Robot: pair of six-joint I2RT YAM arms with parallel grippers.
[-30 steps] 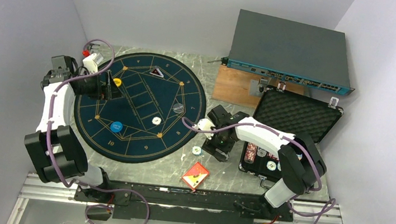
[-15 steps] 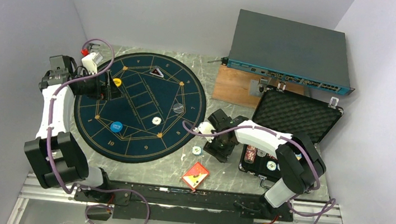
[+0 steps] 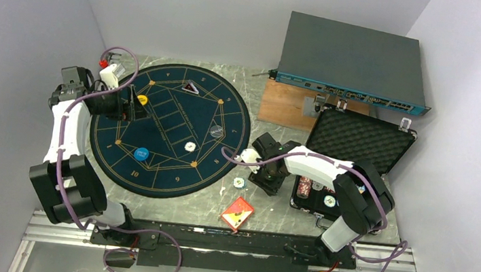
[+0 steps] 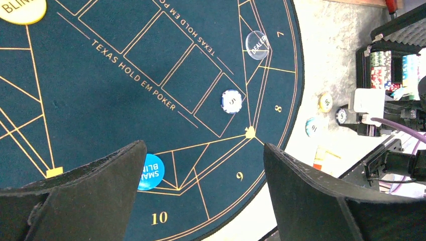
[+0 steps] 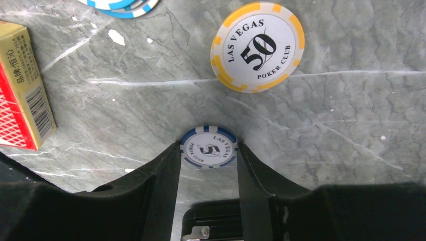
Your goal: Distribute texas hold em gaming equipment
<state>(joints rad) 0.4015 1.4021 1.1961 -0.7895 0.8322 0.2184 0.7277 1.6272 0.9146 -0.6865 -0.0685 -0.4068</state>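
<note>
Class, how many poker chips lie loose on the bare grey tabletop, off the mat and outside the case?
3: a yellow-rimmed 50 chip, a blue-rimmed 5 chip in the right gripper, and a light-blue chip nearest the card box; another may lie beneath it.

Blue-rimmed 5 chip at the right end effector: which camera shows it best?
Right wrist view: the blue-rimmed 5 chip fills the gap between the fingers of the right end effector, its print legible. Left wrist view shows it as a tiny distant disc off the mat. Top view: the right arm hides it.
</note>
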